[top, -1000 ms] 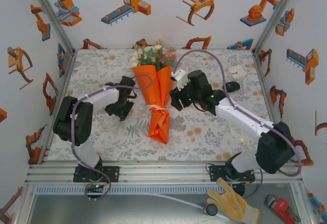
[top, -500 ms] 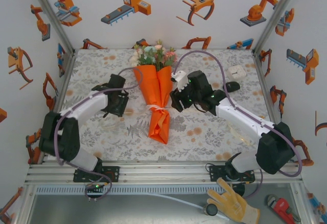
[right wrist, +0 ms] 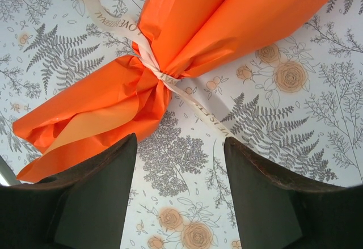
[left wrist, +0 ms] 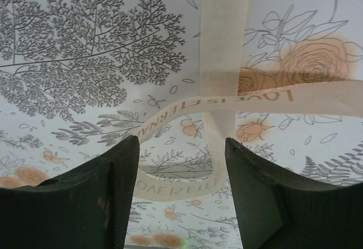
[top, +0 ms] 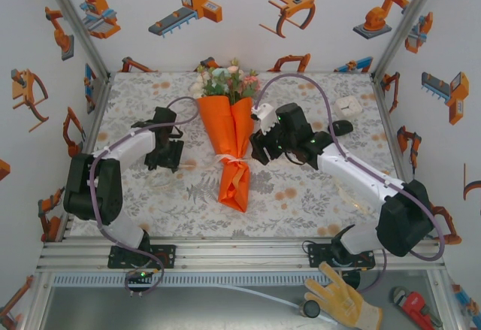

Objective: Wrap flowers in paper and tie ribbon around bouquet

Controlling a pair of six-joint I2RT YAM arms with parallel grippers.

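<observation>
Floral-printed white tablecloth [top: 316,195] in a booth whose white walls [top: 248,37] carry orange robot-arm stickers. The left gripper [left wrist: 181,147] hangs close above the cloth, its two dark fingers [left wrist: 108,198] parted about halfway and holding nothing. Just beyond the tips a narrow cream ribbon [left wrist: 226,39] printed with lettering lies loose on the cloth, one strand crossing another. The right gripper [right wrist: 180,147] hovers over the cloth with its jaws equally parted and empty. Ahead of it lies the bouquet [top: 229,131], a cone of bright orange matte paper [right wrist: 227,16]. The same ribbon winds round the cone's pinched waist and crosses there, one end trailing off on each side; whether it is knotted cannot be told. In the top view the bouquet lies at mid-table between the two grippers, the left one well apart from it, the right one just beside it. Pink, white and cream blossoms [top: 224,82] with green leaves point to the far wall, and the flared paper tail points to the near edge. A small white box [top: 348,107] and a black oval object [top: 340,128] sit at far right.
</observation>
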